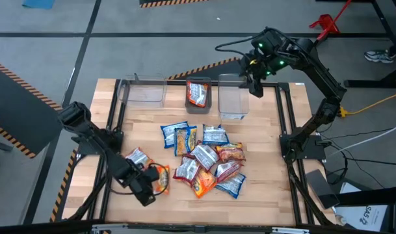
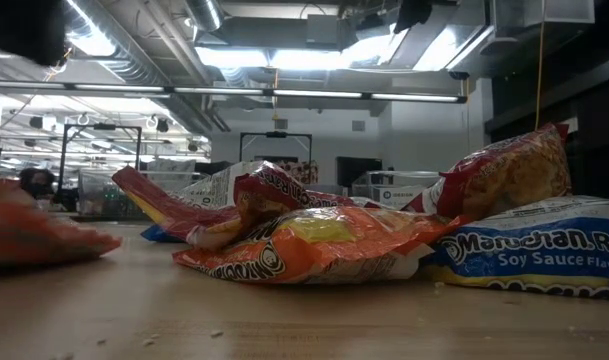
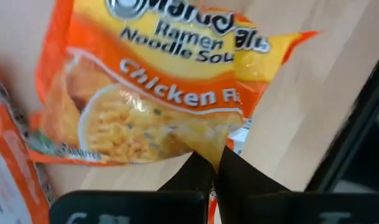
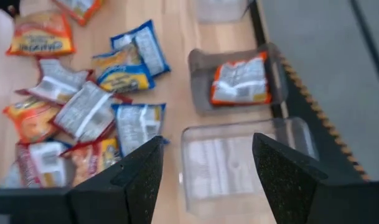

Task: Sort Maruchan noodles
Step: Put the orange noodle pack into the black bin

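So we've got the left gripper [image 1: 157, 184] down near the front left corner of the tabletop [image 1: 263, 149], and its fingers [image 3: 236, 171] are clenched right on the corner of an orange chicken packet [image 3: 145, 99]. In the left wrist view we can see the two dark tips pinched together with the crinkly edge of that packet caught between them. The packet hangs just above the wood, with another orange packet [image 3: 9, 168] just beside it.

The right gripper [image 1: 255, 86] hangs over the back right part of the tabletop, above the right-hand clear bin [image 1: 232, 97], and its fingers [image 4: 142, 174] are spread apart with nothing between them.

Along the back edge we count three clear bins in a row. The left one [image 1: 144, 91] looks bare inside, and the middle one [image 1: 199, 95] has one orange packet [image 1: 198, 95] in it.

The rest of the noodles [image 1: 207, 159] sit in a loose pile around the middle of the tabletop: blue-and-yellow ones toward the back of the pile, red-and-silver and orange ones overlapping toward the front. One more silver-and-red packet [image 1: 138, 156] lies off to the left of the pile, close to the left gripper. From table height we see an orange packet [image 2: 314, 245] up front and a blue soy sauce one [image 2: 539, 250] touching its right end.
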Available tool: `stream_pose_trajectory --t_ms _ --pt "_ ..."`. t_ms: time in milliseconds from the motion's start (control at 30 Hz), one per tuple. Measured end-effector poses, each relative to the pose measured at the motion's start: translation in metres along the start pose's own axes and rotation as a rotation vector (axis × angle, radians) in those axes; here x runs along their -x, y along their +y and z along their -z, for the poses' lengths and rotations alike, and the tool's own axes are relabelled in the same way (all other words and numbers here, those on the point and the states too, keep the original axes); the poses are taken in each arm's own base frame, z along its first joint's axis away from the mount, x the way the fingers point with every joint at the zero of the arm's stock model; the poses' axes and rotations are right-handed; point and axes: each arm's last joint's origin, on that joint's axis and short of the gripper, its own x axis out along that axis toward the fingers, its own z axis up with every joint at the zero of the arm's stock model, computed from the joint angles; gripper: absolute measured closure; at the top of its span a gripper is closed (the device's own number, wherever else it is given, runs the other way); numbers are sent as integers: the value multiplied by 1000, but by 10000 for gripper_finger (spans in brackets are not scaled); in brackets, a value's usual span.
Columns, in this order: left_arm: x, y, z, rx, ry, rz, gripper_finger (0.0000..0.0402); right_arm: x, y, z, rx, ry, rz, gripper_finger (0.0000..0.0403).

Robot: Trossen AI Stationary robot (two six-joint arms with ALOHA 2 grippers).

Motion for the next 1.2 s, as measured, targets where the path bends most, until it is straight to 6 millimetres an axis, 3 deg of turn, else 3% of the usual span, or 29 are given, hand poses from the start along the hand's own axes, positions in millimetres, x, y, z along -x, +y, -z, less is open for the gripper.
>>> stream_pose_trajectory --t_ms 333,533,767,1000,1200 --pt "48 -19 -58 129 -67 -30 401 1 -5 -13 45 -131 47 169" --pt "85 -13 -92 78 -89 -128 401 1 -5 -13 47 -137 49 169" --pt "105 20 -139 -75 -99 -247 401 1 -5 -14 16 -138 46 169" --pt "115 73 -194 -152 -144 -308 401 1 -6 -13 0 -126 69 169" --pt "132 122 -245 -180 -363 -313 401 1 -6 -13 -53 -128 67 169"
